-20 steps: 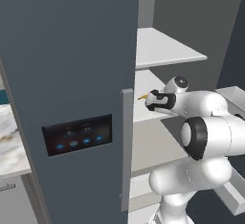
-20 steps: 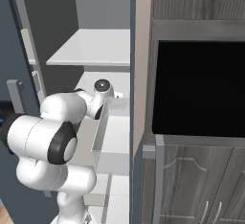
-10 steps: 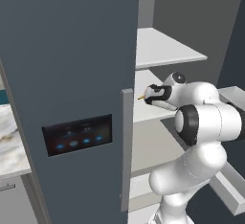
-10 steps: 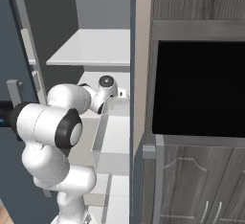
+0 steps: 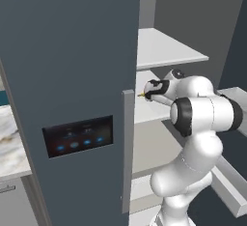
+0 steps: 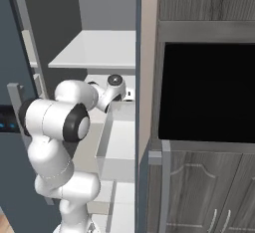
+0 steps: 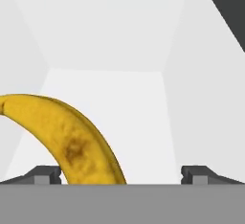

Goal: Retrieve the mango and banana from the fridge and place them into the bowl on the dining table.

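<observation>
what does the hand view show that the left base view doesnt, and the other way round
The hand view gives the banana up close: a curved yellow body with brown speckles lying on a white shelf between the open gripper's fingertips, nearer one of them.

The left base view gives the setting: the fridge door with its black control panel, the stacked white shelves, and the arm reaching in.

Both share the banana, just a yellow tip in the base view, and the fridge's white interior.

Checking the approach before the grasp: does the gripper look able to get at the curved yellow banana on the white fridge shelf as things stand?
Probably yes. The gripper has its jaws wide open, and the curved yellow banana lies just ahead on the white shelf, nearer one fingertip. Nothing stands between them; it may need a small sideways shift to centre it.
</observation>
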